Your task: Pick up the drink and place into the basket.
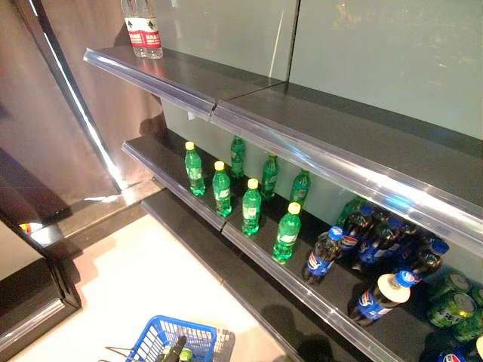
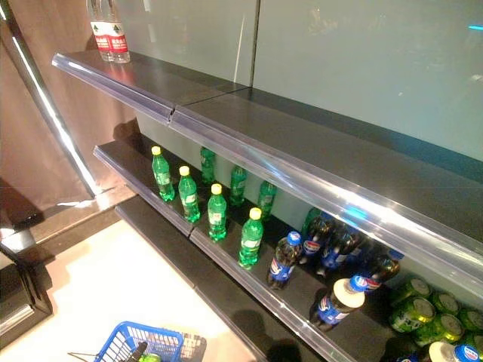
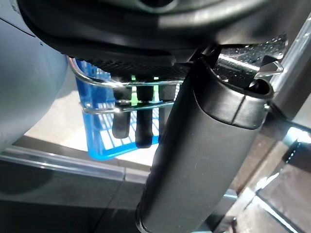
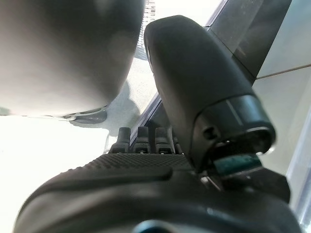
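Blue plastic basket [image 1: 175, 341] at bottom of head views, wire handle hooked under left hand [image 3: 138, 124], whose fingers curl round it. Something dark and green already shows inside; can't tell what. Right hand [image 4: 146, 141] in its wrist view only: fingers straight, relaxed, holding nothing.

No drink picked yet. Green bottles w/ yellow caps [image 1: 250, 206] stand mid-frame on the middle shelf [image 1: 249, 249]; dark cola bottles w/ blue caps [image 1: 324, 255] to their right, green cans [image 1: 451, 305] at far right.

Judgement: go for a front-row bottle, approach from the side, wrap the body below the cap, lift clear of the shelf lip before swinging to the basket.

Labels too small to read. Clear bottles [image 1: 142, 27] upper left carry red labels, also illegible.
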Available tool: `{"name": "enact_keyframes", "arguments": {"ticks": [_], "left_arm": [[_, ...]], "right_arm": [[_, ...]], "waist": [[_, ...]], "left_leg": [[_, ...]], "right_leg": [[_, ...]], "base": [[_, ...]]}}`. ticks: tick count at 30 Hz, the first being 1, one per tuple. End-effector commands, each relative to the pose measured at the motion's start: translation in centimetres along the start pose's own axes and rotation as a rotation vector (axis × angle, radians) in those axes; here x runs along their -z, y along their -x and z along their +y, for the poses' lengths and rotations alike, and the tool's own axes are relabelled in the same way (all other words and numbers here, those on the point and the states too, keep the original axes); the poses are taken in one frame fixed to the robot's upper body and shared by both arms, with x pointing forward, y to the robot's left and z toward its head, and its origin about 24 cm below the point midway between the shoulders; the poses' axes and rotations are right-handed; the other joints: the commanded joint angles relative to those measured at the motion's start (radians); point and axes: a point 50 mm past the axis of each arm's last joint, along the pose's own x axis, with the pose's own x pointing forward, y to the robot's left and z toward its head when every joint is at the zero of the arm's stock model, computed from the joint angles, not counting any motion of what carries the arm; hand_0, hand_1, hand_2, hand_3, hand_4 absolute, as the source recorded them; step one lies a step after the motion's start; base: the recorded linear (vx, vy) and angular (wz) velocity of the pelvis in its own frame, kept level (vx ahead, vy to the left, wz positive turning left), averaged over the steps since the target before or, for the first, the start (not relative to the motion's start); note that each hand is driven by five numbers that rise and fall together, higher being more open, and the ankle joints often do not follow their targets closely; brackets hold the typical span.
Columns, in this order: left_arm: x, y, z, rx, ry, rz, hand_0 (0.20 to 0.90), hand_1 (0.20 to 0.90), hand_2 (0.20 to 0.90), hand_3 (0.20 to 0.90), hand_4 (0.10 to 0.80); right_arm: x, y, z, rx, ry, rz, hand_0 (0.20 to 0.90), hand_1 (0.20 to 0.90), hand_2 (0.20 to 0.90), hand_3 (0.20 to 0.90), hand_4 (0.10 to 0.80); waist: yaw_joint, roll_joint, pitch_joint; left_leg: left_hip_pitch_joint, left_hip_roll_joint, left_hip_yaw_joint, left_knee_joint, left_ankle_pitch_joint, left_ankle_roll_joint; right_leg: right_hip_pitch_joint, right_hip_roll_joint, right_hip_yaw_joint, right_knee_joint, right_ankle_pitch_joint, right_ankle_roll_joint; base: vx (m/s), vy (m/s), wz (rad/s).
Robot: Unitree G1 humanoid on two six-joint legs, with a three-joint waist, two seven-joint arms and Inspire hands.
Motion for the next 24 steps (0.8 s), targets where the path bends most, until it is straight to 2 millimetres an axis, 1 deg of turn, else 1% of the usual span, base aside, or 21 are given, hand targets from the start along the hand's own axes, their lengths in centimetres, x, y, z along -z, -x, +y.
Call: {"name": "enact_keyframes", "arguments": {"ticks": [1, 24], "left_arm": [[-3.90, -1.42, -4.94, 0.227, -0.009, -0.158, 0.300, 0.300, 0.300, 0.200, 0.100], [-3.79, -1.36, -4.91, 0.237, -0.007, -0.163, 0.300, 0.300, 0.300, 0.200, 0.100]], "right_arm": [[-2.36, -0.45, -0.17, 0.021, -0.019, -0.059, 0.900, 0.900, 0.900, 0.900, 0.800], [-2.20, -0.43, -0.11, 0.022, -0.004, -0.057, 0.900, 0.900, 0.900, 0.900, 0.800]], "waist": [[0.002, -0.003, -0.008], [0.002, -0.006, -0.010]], "left_leg": [[-0.003, 0.029, 0.058, 0.043, -0.006, -0.021], [-0.001, 0.030, 0.059, 0.043, -0.008, -0.021]], "right_leg": [[-0.058, -0.114, -0.029, 0.032, 0.123, 0.058], [-0.057, -0.114, -0.029, 0.032, 0.121, 0.058]], "base": [[0.000, 0.000, 0.00], [0.000, 0.000, 0.00]]}}
